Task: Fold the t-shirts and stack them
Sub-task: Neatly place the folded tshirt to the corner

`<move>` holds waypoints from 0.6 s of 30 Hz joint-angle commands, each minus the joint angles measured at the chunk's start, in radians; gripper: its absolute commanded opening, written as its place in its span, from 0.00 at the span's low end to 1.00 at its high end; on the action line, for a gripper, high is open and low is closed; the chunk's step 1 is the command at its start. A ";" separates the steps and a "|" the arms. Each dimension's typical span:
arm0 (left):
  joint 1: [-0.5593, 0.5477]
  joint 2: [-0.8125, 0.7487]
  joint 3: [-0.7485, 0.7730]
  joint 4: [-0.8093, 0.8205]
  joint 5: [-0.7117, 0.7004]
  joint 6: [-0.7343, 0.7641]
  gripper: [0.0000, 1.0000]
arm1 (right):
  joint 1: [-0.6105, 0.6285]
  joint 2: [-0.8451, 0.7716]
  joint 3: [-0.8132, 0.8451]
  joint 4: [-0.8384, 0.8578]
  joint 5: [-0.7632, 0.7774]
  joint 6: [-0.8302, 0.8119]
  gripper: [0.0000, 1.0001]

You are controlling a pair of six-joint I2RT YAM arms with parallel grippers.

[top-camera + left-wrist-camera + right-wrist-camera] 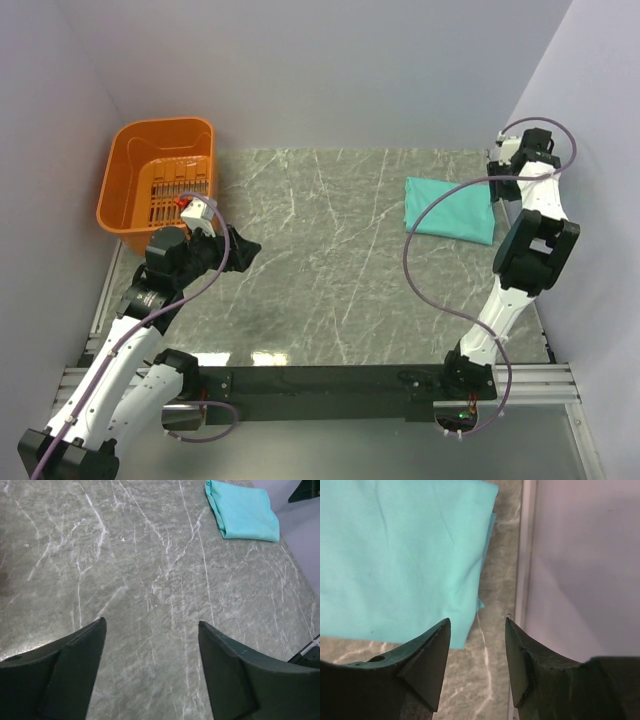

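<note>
The marble table (330,260) carries everything. The orange basket (125,165) sits at its far left corner, and the folded teal t-shirt (450,208) lies flat at the far right, close to the side wall (580,580).

My left gripper (151,625) hangs wide apart over bare marble near the basket, holding nothing. My right gripper (477,625) hovers over the shirt's wall-side edge, jaws parted with nothing between them, and the cloth lies loose below.

I judge the step in hand to be letting go of the fold and backing off. To do it well, I would rise straight up before swinging away, so neither fingertip snags the layered edge and drags the fold open. The wall is just beside my right finger, so any sideways move should go toward the table's middle. A lower layer (492,525) already peeks out along that edge, so I want no brushing there.
</note>
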 commanded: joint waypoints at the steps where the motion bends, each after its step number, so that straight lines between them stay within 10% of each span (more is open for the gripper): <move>1: 0.004 -0.003 0.043 0.044 0.032 0.003 0.83 | 0.012 -0.131 -0.024 -0.018 -0.012 -0.056 0.55; 3: 0.004 -0.003 0.043 0.060 0.001 -0.024 0.99 | 0.019 -0.174 -0.073 -0.049 -0.099 -0.097 0.56; 11: 0.005 0.034 0.101 -0.008 -0.129 0.017 0.99 | 0.024 -0.672 -0.573 0.154 -0.320 -0.113 0.63; 16: 0.005 0.014 0.112 -0.092 -0.205 0.020 0.99 | -0.004 -1.009 -0.812 0.398 -0.334 0.086 1.00; 18: 0.005 -0.003 0.097 -0.104 -0.232 0.020 0.99 | -0.051 -1.076 -0.874 0.428 -0.349 0.186 1.00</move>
